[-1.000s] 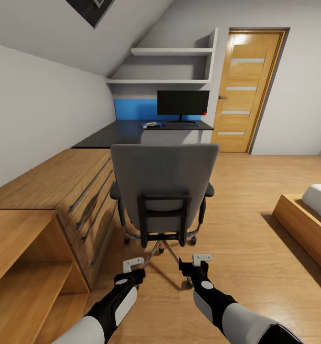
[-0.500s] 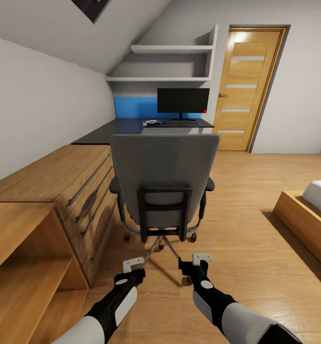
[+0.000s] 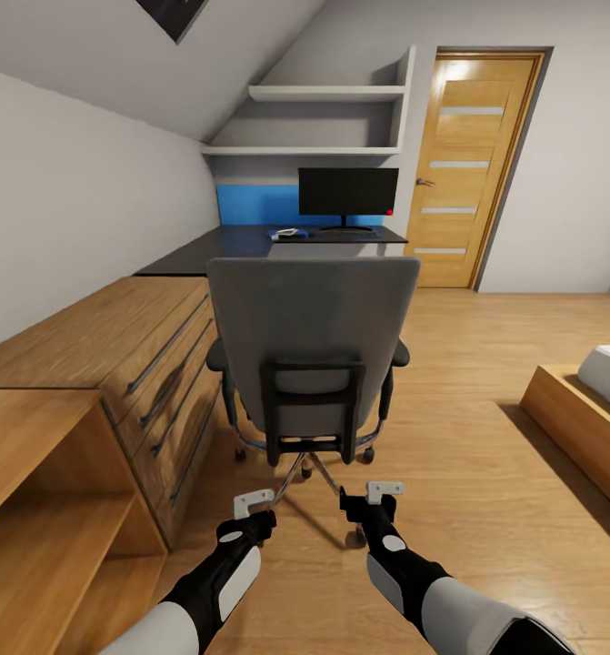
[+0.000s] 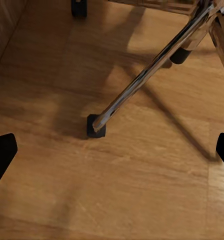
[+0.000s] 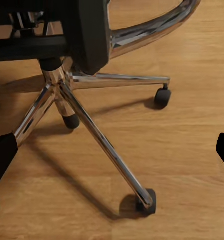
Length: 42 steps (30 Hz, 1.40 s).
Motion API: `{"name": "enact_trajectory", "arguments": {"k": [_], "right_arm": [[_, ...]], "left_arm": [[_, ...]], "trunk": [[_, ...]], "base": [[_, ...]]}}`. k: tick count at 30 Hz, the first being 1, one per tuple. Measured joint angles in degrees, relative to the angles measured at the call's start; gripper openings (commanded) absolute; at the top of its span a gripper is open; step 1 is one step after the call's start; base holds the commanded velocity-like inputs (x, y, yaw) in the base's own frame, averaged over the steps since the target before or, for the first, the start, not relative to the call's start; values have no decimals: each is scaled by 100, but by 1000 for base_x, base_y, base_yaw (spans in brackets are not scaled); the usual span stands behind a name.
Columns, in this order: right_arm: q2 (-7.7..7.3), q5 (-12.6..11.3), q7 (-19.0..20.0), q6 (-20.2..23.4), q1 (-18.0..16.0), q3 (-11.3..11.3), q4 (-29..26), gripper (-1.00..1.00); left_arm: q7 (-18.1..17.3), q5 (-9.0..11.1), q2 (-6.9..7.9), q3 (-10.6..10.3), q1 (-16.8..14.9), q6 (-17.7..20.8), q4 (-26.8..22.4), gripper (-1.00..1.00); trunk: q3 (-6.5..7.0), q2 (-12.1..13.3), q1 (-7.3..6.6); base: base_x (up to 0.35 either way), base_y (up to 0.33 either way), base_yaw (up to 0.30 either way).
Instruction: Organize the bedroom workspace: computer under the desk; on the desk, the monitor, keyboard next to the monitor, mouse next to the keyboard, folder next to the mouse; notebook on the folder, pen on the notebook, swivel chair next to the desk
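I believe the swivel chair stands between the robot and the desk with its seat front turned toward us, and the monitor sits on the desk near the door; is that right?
Not quite: the head view shows the swivel chair turned away, its grey backrest and black rear bracket facing the robot. The rest holds: it stands between the robot and the desk, and the monitor sits on the desk near the door.

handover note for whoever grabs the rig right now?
Left gripper and right gripper: jaws open, empty, low behind the swivel chair.
Chair faces the desk but stands well short of it, its back to the robot; its seat is hidden.
Monitor is on the desk; small items beside it are too far to identify.
Left: check the seat for the folder, finish the desk layout, roll the chair in.
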Motion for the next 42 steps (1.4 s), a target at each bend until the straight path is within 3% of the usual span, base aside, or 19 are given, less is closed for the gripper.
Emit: {"name": "enact_trajectory", "arguments": {"k": [8, 21, 27, 32, 37, 42], "right_arm": [[0, -2, -2, -108, 4, 1, 4, 100], [11, 16, -5, -276, 11, 10, 5, 100], [16, 24, 2, -411, 19, 15, 5, 100], [18, 26, 4, -447, 21, 13, 5, 100], [18, 27, 4, -457, 22, 11, 5, 100], [11, 27, 4, -467, 22, 10, 5, 100]], "left_arm": [[1, -2, 0, -39, 0, -1, 0, 100], [2, 4, 0, -67, 2, -77, 0, 100], [4, -44, 0, -157, 8, -786, 108, 100], [17, -40, 0, -471, 11, -1444, 249, 100], [28, -40, 0, -663, 9, -1705, 291, 100], [32, -40, 0, -723, 10, -1785, 301, 100]], "trunk": [[0, 0, 0], [0, 0, 2], [0, 0, 2], [0, 0, 2], [0, 0, 2], [1, 0, 2]], "base": [[246, 0, 0], [38, 0, 0], [2, 0, 0], [0, 0, 0], [0, 0, 0], [0, 0, -4]]}}
